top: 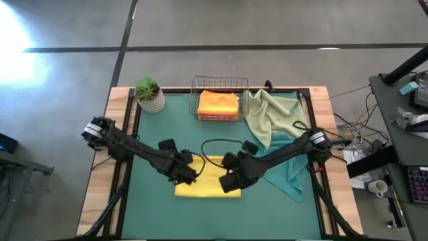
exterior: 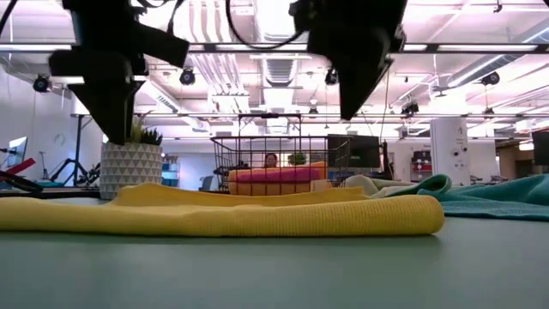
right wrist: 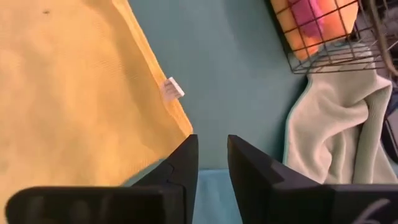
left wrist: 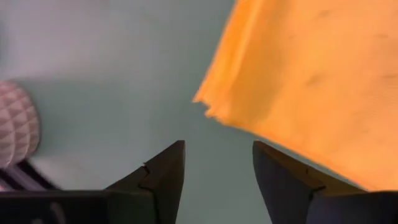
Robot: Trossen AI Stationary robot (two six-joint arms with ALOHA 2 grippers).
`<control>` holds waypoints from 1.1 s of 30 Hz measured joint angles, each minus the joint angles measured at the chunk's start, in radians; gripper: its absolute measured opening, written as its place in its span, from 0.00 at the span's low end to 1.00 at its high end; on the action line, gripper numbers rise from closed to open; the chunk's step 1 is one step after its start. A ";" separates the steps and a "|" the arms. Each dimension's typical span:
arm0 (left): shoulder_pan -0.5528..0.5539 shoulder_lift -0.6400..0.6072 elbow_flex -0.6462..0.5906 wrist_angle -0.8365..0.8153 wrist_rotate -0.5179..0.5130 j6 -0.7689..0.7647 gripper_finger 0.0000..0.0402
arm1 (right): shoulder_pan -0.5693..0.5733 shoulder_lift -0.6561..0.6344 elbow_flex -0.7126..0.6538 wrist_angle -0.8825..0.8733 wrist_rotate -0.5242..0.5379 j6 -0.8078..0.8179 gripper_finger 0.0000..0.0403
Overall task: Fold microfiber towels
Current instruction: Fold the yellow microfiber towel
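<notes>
Ribbed yellow towel (exterior: 232, 215) lies folded, flat, rectangular.

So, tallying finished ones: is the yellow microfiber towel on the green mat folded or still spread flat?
Folded. The yellow microfiber towel lies in doubled layers with a rounded fold edge in the low view, and from above it is a compact rectangle.

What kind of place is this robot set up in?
Probably a lab or workshop: exposed ceiling ducts, a bare concrete floor, and a cluttered desk with cables beside the table.
</notes>
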 joint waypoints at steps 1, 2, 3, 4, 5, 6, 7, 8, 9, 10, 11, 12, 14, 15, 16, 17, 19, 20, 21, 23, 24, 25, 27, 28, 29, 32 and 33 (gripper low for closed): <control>-0.019 -0.002 -0.003 0.018 -0.008 0.007 0.43 | 0.009 -0.014 -0.010 0.002 -0.005 -0.006 0.19; -0.037 -0.006 -0.009 0.041 -0.016 0.019 0.43 | 0.018 -0.029 -0.024 0.005 -0.010 -0.008 0.18; -0.056 -0.011 -0.018 0.072 -0.023 0.027 0.43 | 0.030 -0.046 -0.044 0.010 -0.016 -0.006 0.18; -0.074 -0.014 -0.029 0.110 -0.029 0.033 0.43 | 0.040 -0.060 -0.069 0.016 -0.028 0.001 0.17; -0.086 -0.015 -0.042 0.149 -0.029 0.036 0.43 | 0.052 -0.076 -0.097 0.022 -0.040 0.017 0.17; -0.096 -0.017 -0.058 0.183 -0.029 0.042 0.43 | 0.066 -0.093 -0.130 0.035 -0.053 0.033 0.17; -0.108 -0.017 -0.073 0.207 -0.027 0.049 0.43 | 0.078 -0.108 -0.165 0.059 -0.066 0.052 0.16; -0.115 -0.017 -0.085 0.227 -0.019 0.049 0.43 | 0.092 -0.125 -0.198 0.094 -0.083 0.065 0.16; -0.119 -0.017 -0.095 0.247 -0.007 0.049 0.43 | 0.106 -0.141 -0.230 0.136 -0.092 0.077 0.16; -0.122 -0.017 -0.105 0.270 0.002 0.049 0.43 | 0.121 -0.157 -0.260 0.188 -0.098 0.081 0.16; -0.123 -0.017 -0.118 0.300 0.018 0.049 0.43 | 0.135 -0.171 -0.286 0.245 -0.104 0.084 0.16; -0.123 -0.017 -0.131 0.324 0.034 0.049 0.43 | 0.146 -0.184 -0.309 0.301 -0.113 0.085 0.16; -0.121 -0.017 -0.158 0.375 0.053 0.051 0.43 | 0.165 -0.203 -0.353 0.420 -0.132 0.084 0.16; -0.120 -0.017 -0.170 0.400 0.054 0.057 0.43 | 0.171 -0.208 -0.372 0.471 -0.140 0.080 0.16; -0.117 -0.018 -0.183 0.426 0.054 0.070 0.43 | 0.174 -0.209 -0.390 0.519 -0.145 0.079 0.16; -0.114 -0.019 -0.198 0.454 0.061 0.081 0.43 | 0.176 -0.209 -0.409 0.566 -0.146 0.076 0.16; -0.107 -0.019 -0.228 0.506 0.085 0.107 0.43 | 0.176 -0.206 -0.452 0.669 -0.156 0.070 0.15; -0.102 -0.019 -0.239 0.523 0.092 0.118 0.43 | 0.176 -0.205 -0.472 0.719 -0.170 0.061 0.15; -0.097 -0.019 -0.249 0.539 0.097 0.130 0.43 | 0.176 -0.204 -0.495 0.765 -0.186 0.053 0.14; -0.087 -0.019 -0.275 0.586 0.106 0.152 0.43 | 0.176 -0.204 -0.541 0.840 -0.211 0.053 0.12; -0.082 -0.019 -0.288 0.602 0.119 0.158 0.43 | 0.174 -0.204 -0.560 0.871 -0.219 0.060 0.10; -0.077 -0.020 -0.299 0.615 0.129 0.164 0.43 | 0.174 -0.204 -0.576 0.898 -0.220 0.075 0.07; -0.069 -0.022 -0.314 0.649 0.150 0.184 0.43 | 0.174 -0.207 -0.598 0.918 -0.223 0.087 0.03; -0.067 -0.022 -0.318 0.656 0.151 0.196 0.43 | 0.174 -0.207 -0.606 0.930 -0.224 0.095 0.03; -0.064 -0.023 -0.324 0.660 0.152 0.209 0.43 | 0.173 -0.207 -0.614 0.947 -0.225 0.100 0.02; -0.056 -0.023 -0.343 0.684 0.160 0.235 0.42 | 0.165 -0.204 -0.647 0.995 -0.252 0.116 0.02; -0.052 -0.023 -0.351 0.692 0.166 0.238 0.41 | 0.161 -0.204 -0.660 1.015 -0.257 0.126 0.02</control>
